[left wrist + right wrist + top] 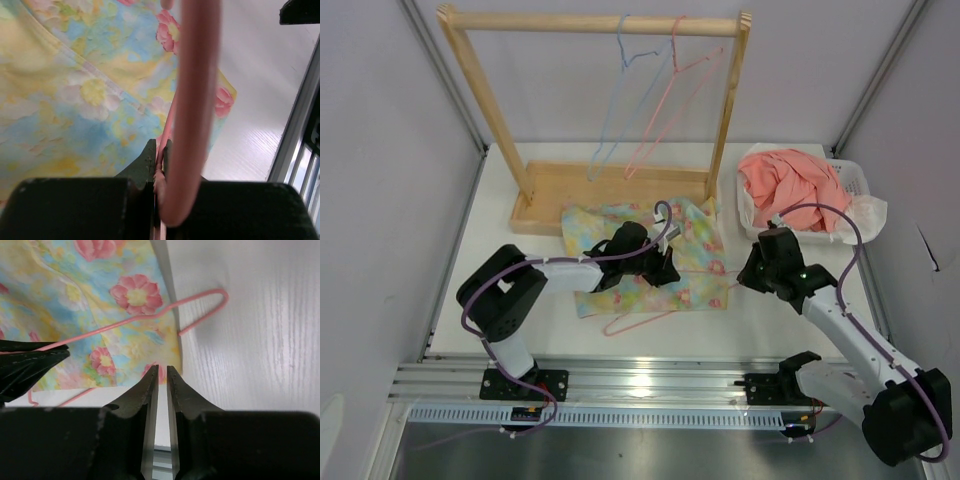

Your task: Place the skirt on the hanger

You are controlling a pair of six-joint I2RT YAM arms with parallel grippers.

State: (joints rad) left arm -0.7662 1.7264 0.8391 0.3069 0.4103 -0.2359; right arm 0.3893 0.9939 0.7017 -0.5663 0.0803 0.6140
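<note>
The skirt (692,245) (75,100) (75,300), pastel cloth with pink flowers, lies flat on the white table. A pink wire hanger (640,323) (197,100) (200,297) lies across it, with its lower wire sticking out past the skirt's near edge. My left gripper (665,268) (160,147) is shut on the hanger at its neck, over the skirt's middle. My right gripper (742,277) (162,369) is at the skirt's near right corner. Its jaws are drawn to a narrow slit, with the tips above the table just off the cloth's edge.
A wooden rack (590,22) stands at the back of the table, with a light blue hanger (615,100) and another pink hanger (680,100) hung on it. A white basket (850,175) at the back right holds a coral garment (790,180). A metal rail (650,375) runs along the near edge.
</note>
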